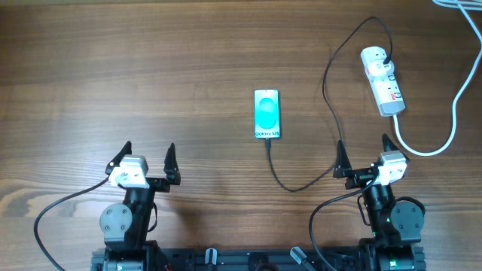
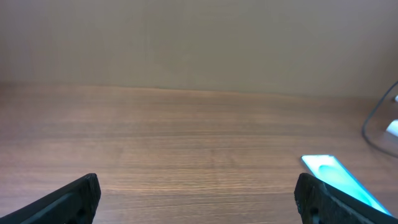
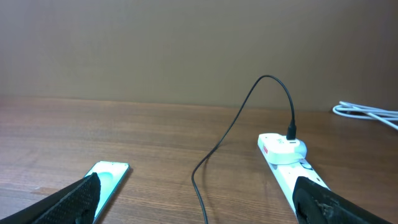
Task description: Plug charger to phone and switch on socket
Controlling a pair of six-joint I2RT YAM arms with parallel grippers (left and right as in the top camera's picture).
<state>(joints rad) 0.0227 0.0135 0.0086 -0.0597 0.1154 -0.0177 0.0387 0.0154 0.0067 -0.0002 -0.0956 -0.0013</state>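
The phone [image 1: 266, 114] lies flat mid-table, turquoise screen up; it also shows in the left wrist view [image 2: 341, 180] and the right wrist view [image 3: 107, 177]. The black charger cable [image 1: 290, 184] runs from the phone's near end, loops right and up to a white adapter [image 1: 374, 57] on the white socket strip [image 1: 385, 86]. In the right wrist view the cable [image 3: 211, 152] and the strip [image 3: 292, 171] lie ahead. My left gripper [image 1: 147, 164] is open and empty, near left. My right gripper [image 1: 363, 154] is open and empty, below the strip.
The strip's thick white cord [image 1: 452, 113] loops off the right side of the wooden table [image 1: 151, 75]; it shows in the right wrist view [image 3: 367, 113]. A plain wall stands behind the table's far edge.
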